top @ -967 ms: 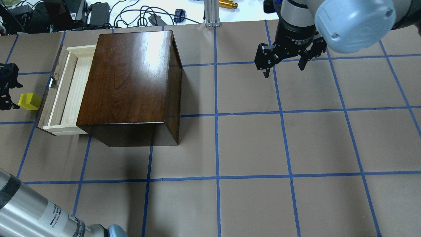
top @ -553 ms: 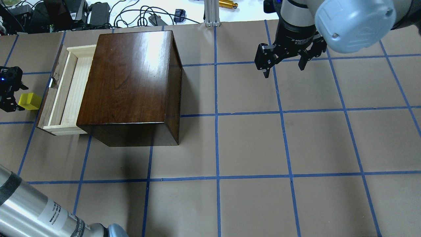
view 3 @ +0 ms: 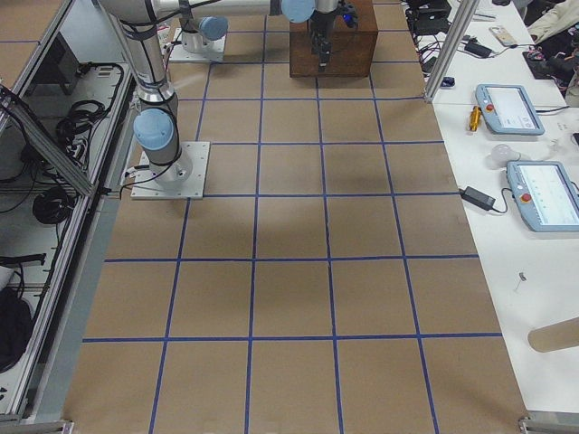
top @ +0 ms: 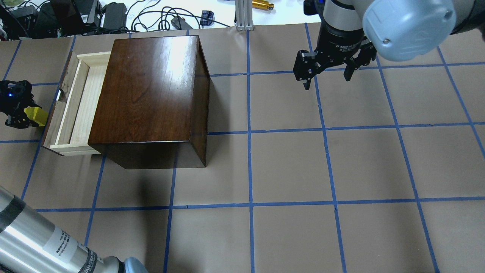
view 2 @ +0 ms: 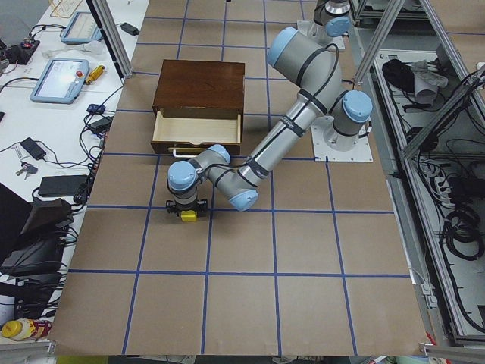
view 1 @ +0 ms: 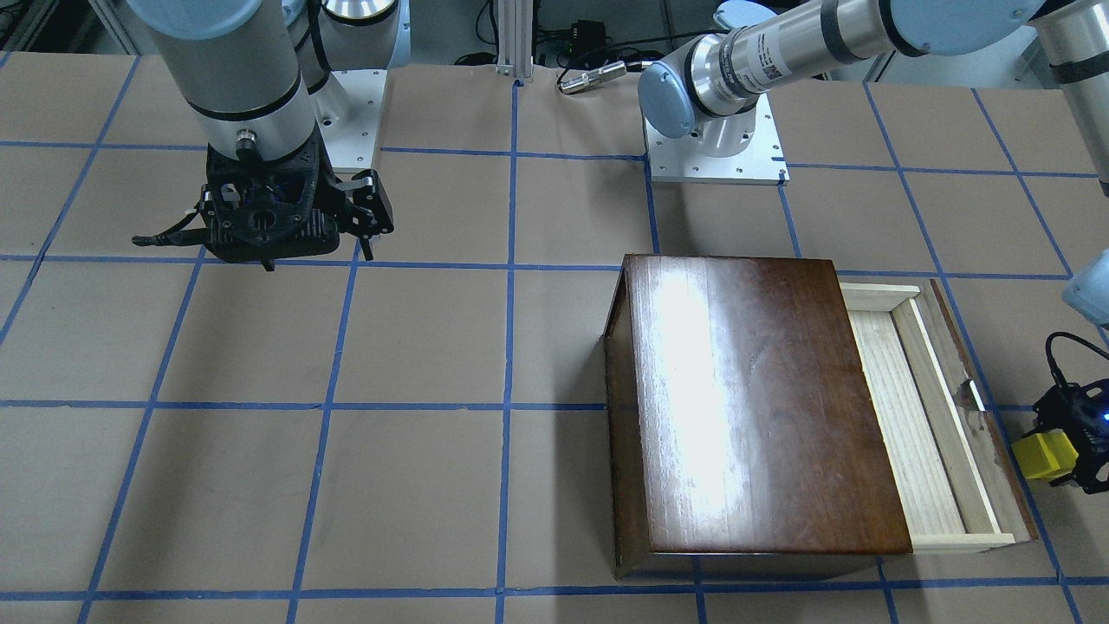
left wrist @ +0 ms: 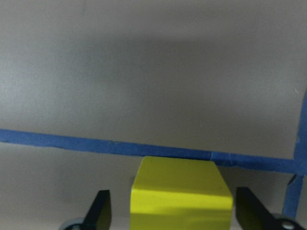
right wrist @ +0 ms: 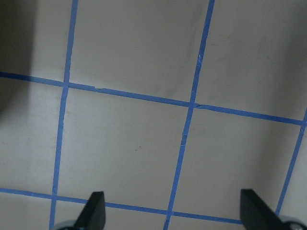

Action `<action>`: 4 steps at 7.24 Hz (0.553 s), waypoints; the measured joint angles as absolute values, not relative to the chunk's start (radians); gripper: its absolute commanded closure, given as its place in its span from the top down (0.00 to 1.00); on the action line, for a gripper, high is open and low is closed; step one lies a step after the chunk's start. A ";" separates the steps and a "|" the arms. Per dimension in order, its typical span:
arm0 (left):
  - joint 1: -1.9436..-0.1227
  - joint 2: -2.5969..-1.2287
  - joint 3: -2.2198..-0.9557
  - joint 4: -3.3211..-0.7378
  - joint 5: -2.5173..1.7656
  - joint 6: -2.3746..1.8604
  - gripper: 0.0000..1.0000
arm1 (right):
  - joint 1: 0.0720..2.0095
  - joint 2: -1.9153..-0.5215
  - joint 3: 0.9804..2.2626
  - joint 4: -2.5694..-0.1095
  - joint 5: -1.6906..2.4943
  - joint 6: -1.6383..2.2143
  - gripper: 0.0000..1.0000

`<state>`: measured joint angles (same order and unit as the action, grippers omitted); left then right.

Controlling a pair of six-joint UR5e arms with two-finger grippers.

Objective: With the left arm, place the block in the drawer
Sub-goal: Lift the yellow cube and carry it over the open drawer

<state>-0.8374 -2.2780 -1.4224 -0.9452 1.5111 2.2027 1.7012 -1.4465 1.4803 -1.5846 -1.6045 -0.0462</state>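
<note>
Left jaws apart around the block (left wrist: 181, 191)

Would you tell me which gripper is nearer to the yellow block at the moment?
Left. The left gripper is down at the block, its open jaws standing on either side of it. The right gripper hangs far off across the table, beyond the wooden box.

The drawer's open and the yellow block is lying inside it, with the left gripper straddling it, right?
No. The overhead view shows the block on the table just outside the open drawer, not inside it, with the left gripper straddling it.
</note>
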 measured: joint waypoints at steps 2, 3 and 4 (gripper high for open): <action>-0.836 -2.253 -1.424 -0.959 1.512 2.201 0.01 | 1.701 -1.447 1.480 -1.585 -1.605 -0.047 1.00; -0.836 -2.218 -1.425 -0.998 1.503 2.198 0.02 | 1.701 -1.447 1.480 -1.585 -1.605 -0.046 1.00; -0.838 -2.157 -1.424 -1.078 1.489 2.195 0.02 | 1.701 -1.447 1.480 -1.585 -1.605 -0.046 1.00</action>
